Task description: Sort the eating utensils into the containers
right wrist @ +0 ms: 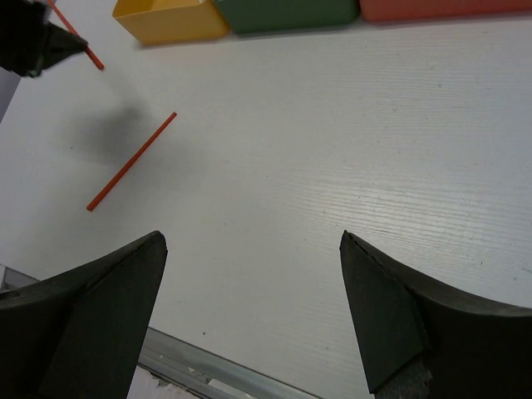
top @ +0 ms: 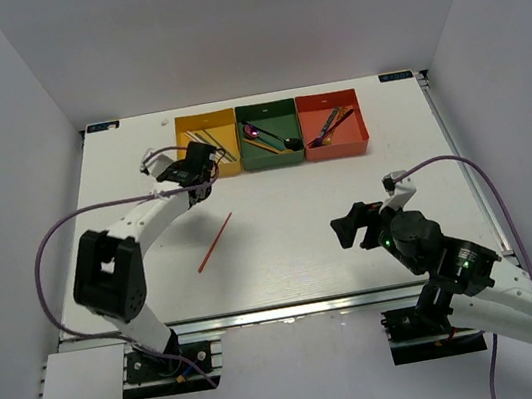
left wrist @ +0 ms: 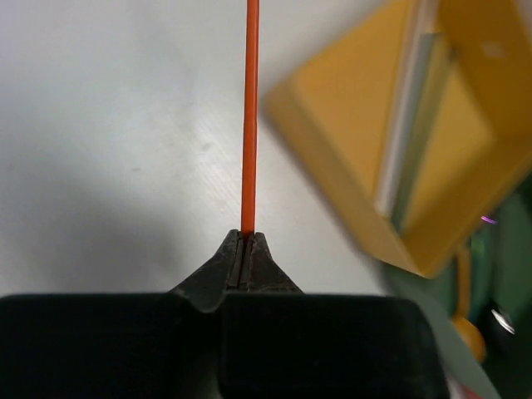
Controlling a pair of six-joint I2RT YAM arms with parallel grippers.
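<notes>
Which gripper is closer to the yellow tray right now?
Left. The left gripper, shut on an orange-red chopstick, is beside the yellow tray's near-left corner. The right gripper, open, hangs well away over the table's near right side.

Left tray (top: pixel 231 170), mid tray (top: pixel 274 161), right tray (top: pixel 337 151): row along tabletop's (top: pixel 347 202) far edge. Loose chopstick (top: pixel 215 242) lies on tabletop, before left tray.

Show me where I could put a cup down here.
The widest bare patch of white table lies between the dark green tray and the open right gripper. The strip right of the red-orange tray is free too. Crowded: beside the yellow-orange tray, where the left gripper holds an orange-red chopstick, a second chopstick lying loose nearby.
</notes>
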